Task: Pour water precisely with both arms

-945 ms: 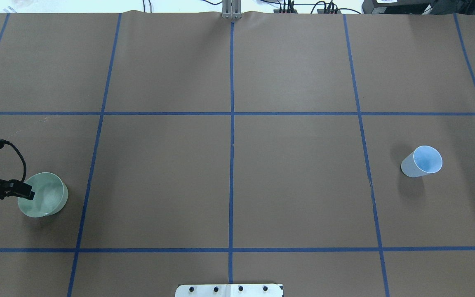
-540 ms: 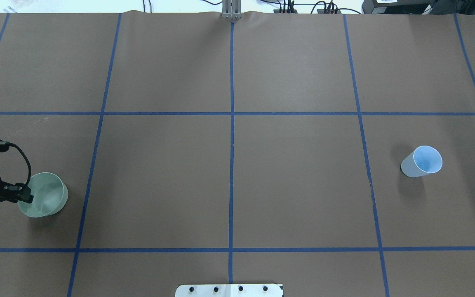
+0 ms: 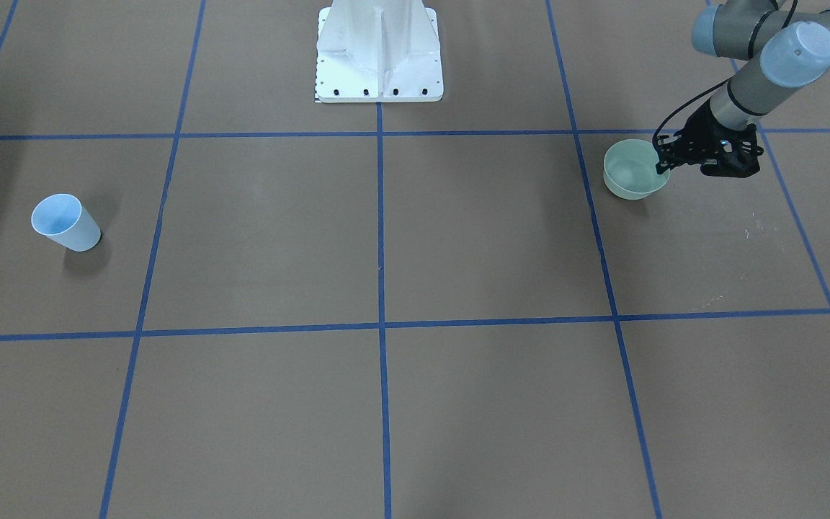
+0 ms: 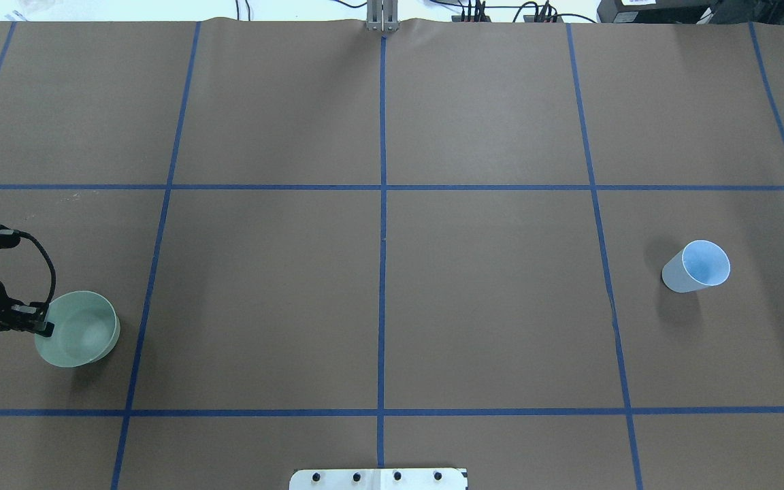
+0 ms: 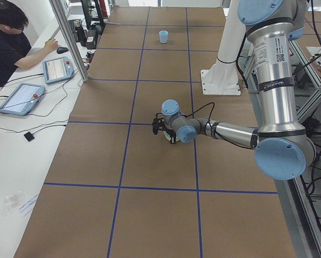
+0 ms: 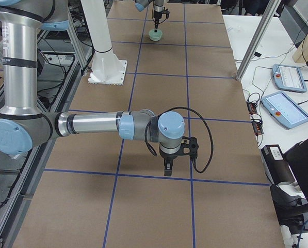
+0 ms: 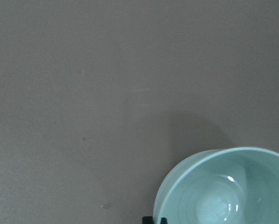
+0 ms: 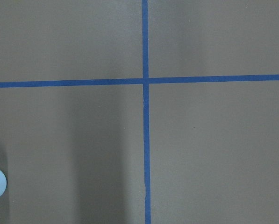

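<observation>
The bowl (image 4: 82, 330) is at the far left of the table (image 4: 487, 306) and the cup (image 4: 697, 267) far off at the right, well apart, each on its own arm's side; I judge the layout means each arm fetches one vessel before the two meet for the pour; the water (image 7: 218, 205) is in the bowl, a shallow pool that shows only as small glints at the bottom; the cup stands upright, mouth up, with nothing touching it; the left gripper (image 4: 43, 327) pinches the bowl's rim on the side toward the table's edge, jaws closed on the wall, a hold that probably leaves the opposite lip free for pouring; whether the bowl is clear of the table or resting on it I cannot tell; the left arm (image 3: 746, 86) reaches in from the robot's left, forearm low, wrist slanted down to the rim; the right arm (image 6: 92, 124) is stretched out low and level, wrist turned straight down, so the right gripper (image 6: 166, 168) hangs over a crossing of tape lines (image 8: 145, 80); the cup shows only at the edge of that wrist's view, so the gripper is not yet at it; whether its jaws are open or closed I cannot tell, since only a side view shows them
</observation>
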### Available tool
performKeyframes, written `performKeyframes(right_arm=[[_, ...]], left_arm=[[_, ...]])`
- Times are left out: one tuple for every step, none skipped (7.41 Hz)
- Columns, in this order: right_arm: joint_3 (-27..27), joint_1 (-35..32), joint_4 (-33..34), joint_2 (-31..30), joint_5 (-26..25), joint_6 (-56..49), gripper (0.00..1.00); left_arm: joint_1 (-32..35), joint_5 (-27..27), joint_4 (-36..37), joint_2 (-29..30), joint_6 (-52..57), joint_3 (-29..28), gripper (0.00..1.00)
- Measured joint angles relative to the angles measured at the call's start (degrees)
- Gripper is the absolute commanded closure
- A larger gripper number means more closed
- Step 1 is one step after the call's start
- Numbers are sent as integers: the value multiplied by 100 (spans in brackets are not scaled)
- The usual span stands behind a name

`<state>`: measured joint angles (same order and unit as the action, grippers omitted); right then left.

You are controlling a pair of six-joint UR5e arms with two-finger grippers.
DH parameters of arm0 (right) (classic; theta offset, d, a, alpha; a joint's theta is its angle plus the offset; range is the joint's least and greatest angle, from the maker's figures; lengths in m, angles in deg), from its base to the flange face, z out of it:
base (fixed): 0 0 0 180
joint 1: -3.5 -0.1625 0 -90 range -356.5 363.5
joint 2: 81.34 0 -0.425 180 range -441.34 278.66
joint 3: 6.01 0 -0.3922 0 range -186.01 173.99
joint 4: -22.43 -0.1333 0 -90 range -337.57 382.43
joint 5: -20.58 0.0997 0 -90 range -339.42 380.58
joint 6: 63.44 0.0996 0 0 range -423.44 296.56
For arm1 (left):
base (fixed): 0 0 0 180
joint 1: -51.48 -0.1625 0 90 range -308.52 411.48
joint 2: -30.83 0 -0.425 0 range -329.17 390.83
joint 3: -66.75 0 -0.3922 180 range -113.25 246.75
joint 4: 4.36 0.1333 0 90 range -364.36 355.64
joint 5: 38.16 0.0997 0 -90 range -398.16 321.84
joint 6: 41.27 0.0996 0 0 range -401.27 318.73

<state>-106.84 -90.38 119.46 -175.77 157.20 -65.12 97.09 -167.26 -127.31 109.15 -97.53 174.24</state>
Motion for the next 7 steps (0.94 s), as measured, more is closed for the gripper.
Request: performKeyframes(right_arm=[[-17,-1,0,5,0,0,1],[-37,-2,0,12,-2,1,1],[-51,-3,0,17,-3,0,1],[-58,-3,0,19,-2,0,1],[-60,-3,0,19,1,0,1],[-60,-1,2,18,2,1,1],[-58,1,5,19,-1,0,1]], left_arm=[[288,-306,541,66,22,348,100],[483,-467,1316,357,46,712,100],[570,-531,2228,969,34,932,100],[586,-543,3276,1939,-104,947,100],[515,-535,4102,2950,-379,765,100],[317,-472,4554,3793,-773,444,100],[64,-343,4661,4450,-1248,20,100]])
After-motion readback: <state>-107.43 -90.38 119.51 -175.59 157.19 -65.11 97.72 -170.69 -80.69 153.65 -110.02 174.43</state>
